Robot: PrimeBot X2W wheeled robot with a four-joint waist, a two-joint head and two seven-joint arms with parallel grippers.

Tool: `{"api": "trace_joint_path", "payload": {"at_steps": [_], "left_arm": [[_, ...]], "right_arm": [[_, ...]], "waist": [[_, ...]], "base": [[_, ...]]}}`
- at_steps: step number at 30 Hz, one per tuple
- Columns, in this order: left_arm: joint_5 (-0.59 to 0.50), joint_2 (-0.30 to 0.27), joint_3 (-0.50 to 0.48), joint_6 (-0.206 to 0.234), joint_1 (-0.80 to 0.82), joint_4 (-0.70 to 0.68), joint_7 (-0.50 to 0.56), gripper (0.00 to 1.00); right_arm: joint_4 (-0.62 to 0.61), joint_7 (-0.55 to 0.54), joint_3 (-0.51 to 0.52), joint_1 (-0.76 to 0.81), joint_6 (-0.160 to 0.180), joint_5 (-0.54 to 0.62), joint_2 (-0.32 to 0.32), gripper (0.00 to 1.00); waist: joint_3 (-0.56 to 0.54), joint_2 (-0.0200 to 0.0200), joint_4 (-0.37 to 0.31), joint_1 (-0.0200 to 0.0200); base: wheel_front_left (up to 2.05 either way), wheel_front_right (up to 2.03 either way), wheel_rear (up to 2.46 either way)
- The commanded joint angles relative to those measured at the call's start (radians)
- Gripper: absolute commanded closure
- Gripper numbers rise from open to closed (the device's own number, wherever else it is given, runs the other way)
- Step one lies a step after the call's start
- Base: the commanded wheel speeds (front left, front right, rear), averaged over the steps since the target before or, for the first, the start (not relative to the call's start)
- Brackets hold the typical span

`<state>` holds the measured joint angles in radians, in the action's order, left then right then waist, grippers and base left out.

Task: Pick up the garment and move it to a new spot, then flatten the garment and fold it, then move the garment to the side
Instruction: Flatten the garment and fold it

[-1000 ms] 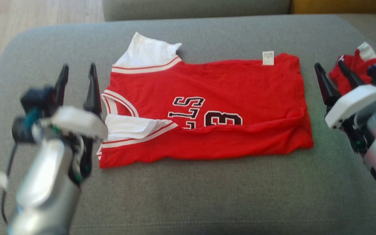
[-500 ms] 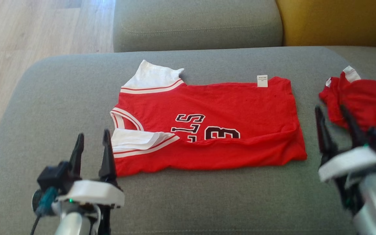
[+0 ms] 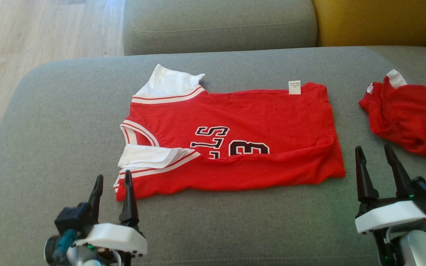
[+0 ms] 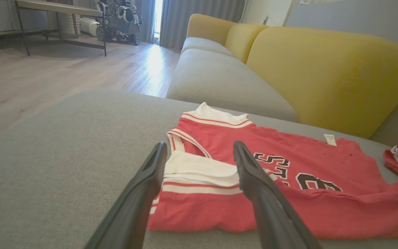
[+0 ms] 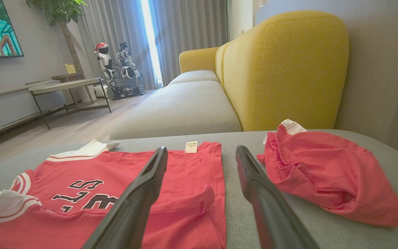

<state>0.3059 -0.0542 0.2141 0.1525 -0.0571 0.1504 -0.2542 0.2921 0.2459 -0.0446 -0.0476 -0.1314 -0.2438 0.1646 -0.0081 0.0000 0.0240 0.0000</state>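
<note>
The garment [image 3: 235, 136] is a red jersey with white trim and black lettering, lying flat on the grey cushion [image 3: 50, 122] with its near long edge folded up. It also appears in the left wrist view [image 4: 288, 180] and the right wrist view [image 5: 116, 197]. My left gripper [image 3: 112, 181] hovers open just off the jersey's near left corner, nothing between its fingers. My right gripper [image 3: 374, 152] stands open off the near right corner, also empty. Its fingers [image 5: 143, 193] point just to the right of the jersey's right end.
A second crumpled red garment [image 3: 409, 118] lies at the cushion's right, close beside my right gripper. A grey sofa seat [image 3: 216, 22] and a yellow backrest [image 3: 379, 22] stand behind. Wooden floor [image 3: 31, 33] drops off at the left.
Both grippers have drawn back toward the near edge, away from the jersey's ends, still open. The camera view has also shifted. The jersey lies as before.
</note>
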Motion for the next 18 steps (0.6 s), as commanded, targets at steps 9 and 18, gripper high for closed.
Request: {"api": "trace_joint_path", "payload": {"at_steps": [9,18], "left_arm": [[0.002,0.004,-0.036,0.057,0.141,0.26,-0.008,0.0],[-0.002,0.001,-0.061,0.092,0.269,0.537,-0.008,0.0]], "right_arm": [[-0.073,-0.015,-0.024,-0.032,0.001,0.017,-0.019,0.0],[-0.084,-0.019,-0.019,-0.037,0.001,0.012,-0.016,0.0]], "waist": [[0.026,0.0,-0.045,0.0],[0.059,0.0,-0.082,0.0]], "base": [[0.0,0.0,0.0],[0.0,0.0,0.0]]}}
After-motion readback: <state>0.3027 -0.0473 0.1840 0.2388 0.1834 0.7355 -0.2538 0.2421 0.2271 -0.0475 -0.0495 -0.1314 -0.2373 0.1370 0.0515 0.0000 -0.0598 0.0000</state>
